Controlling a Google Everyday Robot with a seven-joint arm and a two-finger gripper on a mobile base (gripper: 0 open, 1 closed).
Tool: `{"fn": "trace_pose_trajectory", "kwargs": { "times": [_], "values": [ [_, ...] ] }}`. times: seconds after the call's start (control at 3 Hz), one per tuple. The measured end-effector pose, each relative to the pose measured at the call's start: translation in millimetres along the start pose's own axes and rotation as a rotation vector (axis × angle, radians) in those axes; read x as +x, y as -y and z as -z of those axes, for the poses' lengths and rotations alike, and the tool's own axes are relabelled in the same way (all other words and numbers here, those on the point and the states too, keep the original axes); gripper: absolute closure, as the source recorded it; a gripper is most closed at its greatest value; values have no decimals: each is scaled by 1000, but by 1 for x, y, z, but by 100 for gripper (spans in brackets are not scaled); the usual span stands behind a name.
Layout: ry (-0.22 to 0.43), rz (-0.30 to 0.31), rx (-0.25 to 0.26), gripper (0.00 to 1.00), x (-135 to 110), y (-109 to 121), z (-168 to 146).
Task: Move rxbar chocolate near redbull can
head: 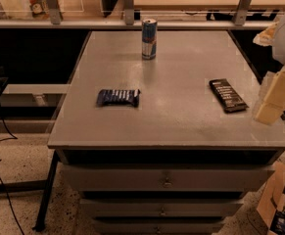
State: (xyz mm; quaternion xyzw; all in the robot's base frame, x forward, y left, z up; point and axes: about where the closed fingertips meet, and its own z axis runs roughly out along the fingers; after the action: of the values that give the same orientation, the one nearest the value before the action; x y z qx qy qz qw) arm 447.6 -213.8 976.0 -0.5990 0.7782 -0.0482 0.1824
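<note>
The gripper (273, 102) hangs at the right edge of the grey table (181, 124), its opening impossible to judge, with the rxbar chocolate (228, 95) flat just left of it, a blue-wrapped bar (118, 97) well left, and the upright redbull can (149, 38) far beyond-left
</note>
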Motion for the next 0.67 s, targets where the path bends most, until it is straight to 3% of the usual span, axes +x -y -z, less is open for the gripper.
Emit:
{"fn": "trace_pose_trajectory", "kwargs": {
  "times": [0.67],
  "values": [
    [104, -85, 110, 0, 15, 32, -26]
  ]
}}
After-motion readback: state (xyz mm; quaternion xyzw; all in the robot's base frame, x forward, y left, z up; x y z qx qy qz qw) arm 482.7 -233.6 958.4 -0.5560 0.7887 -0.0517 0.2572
